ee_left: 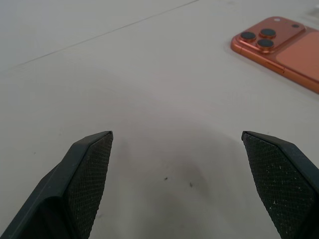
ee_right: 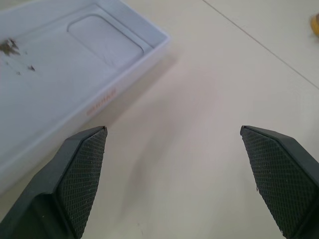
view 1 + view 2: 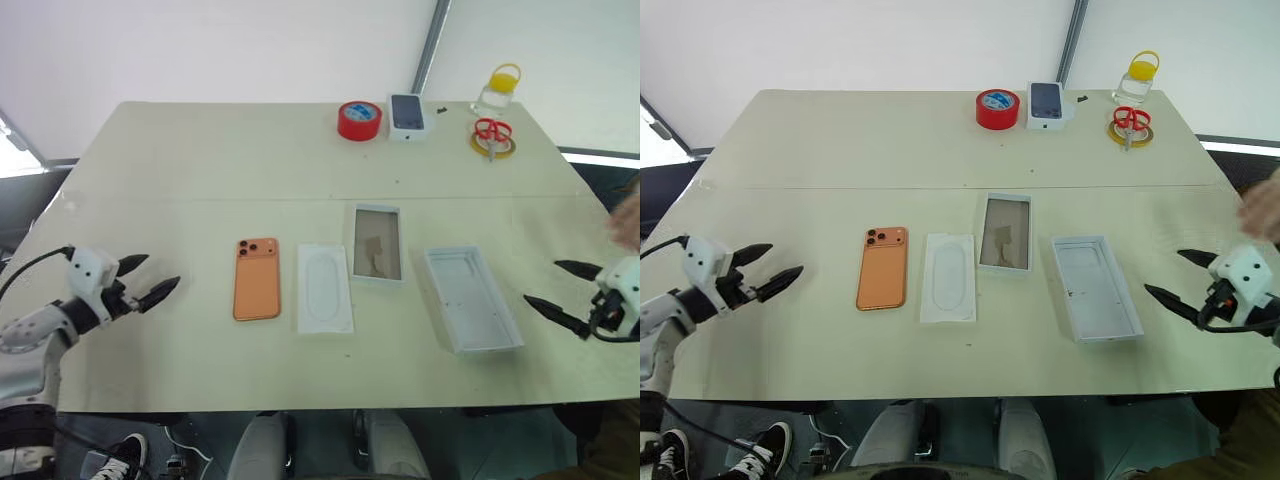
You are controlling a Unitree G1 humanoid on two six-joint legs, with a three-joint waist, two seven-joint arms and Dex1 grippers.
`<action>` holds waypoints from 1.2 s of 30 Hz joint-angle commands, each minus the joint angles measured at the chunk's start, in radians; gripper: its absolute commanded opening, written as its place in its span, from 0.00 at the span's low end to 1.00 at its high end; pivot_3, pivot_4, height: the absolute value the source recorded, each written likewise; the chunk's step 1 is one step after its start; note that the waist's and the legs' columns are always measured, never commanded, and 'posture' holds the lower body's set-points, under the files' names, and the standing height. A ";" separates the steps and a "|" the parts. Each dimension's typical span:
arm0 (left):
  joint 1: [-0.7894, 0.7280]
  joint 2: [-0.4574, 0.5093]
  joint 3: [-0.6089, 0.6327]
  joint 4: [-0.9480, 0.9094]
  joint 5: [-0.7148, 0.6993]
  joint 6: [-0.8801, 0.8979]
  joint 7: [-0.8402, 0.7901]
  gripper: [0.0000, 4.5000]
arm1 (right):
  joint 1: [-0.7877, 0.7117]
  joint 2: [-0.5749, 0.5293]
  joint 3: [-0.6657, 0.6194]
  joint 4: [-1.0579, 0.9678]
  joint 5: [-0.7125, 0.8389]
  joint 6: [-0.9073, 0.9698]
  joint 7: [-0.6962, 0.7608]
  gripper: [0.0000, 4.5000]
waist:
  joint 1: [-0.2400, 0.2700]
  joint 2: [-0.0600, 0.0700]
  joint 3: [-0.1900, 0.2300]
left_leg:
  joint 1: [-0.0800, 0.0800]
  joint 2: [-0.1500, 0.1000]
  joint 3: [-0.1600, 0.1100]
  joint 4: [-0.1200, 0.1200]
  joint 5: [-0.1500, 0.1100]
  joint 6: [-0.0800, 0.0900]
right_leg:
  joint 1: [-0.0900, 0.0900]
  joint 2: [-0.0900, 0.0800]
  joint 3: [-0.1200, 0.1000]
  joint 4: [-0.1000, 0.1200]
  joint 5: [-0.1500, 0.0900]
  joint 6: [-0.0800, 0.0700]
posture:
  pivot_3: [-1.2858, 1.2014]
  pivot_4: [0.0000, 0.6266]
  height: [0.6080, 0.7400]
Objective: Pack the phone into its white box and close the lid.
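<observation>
While both grippers, left [image 3: 148, 279] and right [image 3: 562, 288], hang spread and empty at the table's [image 3: 180, 170] edges, the phone [image 3: 257, 279] lies face down beside a flat insert [image 3: 325, 288], then the box [image 3: 377, 243] and lid [image 3: 470, 299]. Red tape [image 3: 359, 120], scissors [image 3: 491, 133] and a jar [image 3: 498, 91] sit far back.

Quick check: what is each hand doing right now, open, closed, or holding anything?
Left hand: open, holding nothing, apart from the phone.
Right hand: open, holding nothing, beside the lid.
</observation>
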 commanded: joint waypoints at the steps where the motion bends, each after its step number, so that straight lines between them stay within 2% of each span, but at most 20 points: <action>1: 0.010 0.012 0.049 -0.041 -0.026 -0.022 -0.007 0.96 | -0.033 -0.050 -0.044 0.094 -0.012 -0.061 -0.007 0.99 | 0.000 0.000 0.000 | 0.000 0.000 0.000 0.000 0.000 0.000 | 0.000 0.000 0.000 0.000 0.000 0.000 | 0.52 0.24 1.00; 7: 0.005 0.002 0.049 -0.099 -0.041 0.045 0.023 0.96 | -0.067 -0.053 -0.018 0.132 -0.014 -0.085 -0.003 0.99 | -0.001 0.001 0.000 | 0.000 0.000 0.000 0.000 0.000 0.000 | 0.000 0.000 0.000 0.000 0.000 0.000 | 0.52 0.24 1.00; 16: 0.023 -0.004 0.058 -0.117 -0.052 -0.047 -0.023 0.96 | -0.086 -0.044 0.005 0.081 -0.024 -0.068 -0.016 0.99 | -0.001 0.001 0.000 | 0.000 0.000 0.000 0.000 0.000 0.000 | 0.000 0.000 0.000 0.000 0.000 0.000 | 0.52 0.24 1.00; 26: 0.013 -0.003 0.029 -0.143 -0.021 -0.059 0.003 0.96 | -0.072 -0.020 0.019 -0.002 -0.025 -0.034 -0.052 0.99 | 0.000 0.001 0.000 | 0.000 0.000 0.000 0.000 0.000 0.000 | 0.000 -0.001 0.000 0.000 0.000 0.000 | 0.52 0.24 1.00; 29: 0.008 -0.006 0.020 -0.169 -0.021 -0.026 0.025 0.96 | -0.059 -0.023 0.021 -0.063 0.027 0.080 -0.006 0.99 | 0.000 0.001 0.000 | 0.000 0.000 0.000 0.000 0.000 0.000 | 0.000 -0.001 0.000 0.000 0.000 0.000 | 0.52 0.24 1.00; 36: -0.029 -0.038 -0.060 -0.346 -0.068 0.282 0.125 0.96 | -0.053 0.020 0.068 -0.414 0.098 0.276 -0.032 0.99 | 0.000 0.002 0.000 | 0.000 0.000 0.000 0.000 0.000 0.000 | 0.000 -0.002 0.000 0.000 0.000 0.000 | 0.52 0.24 1.00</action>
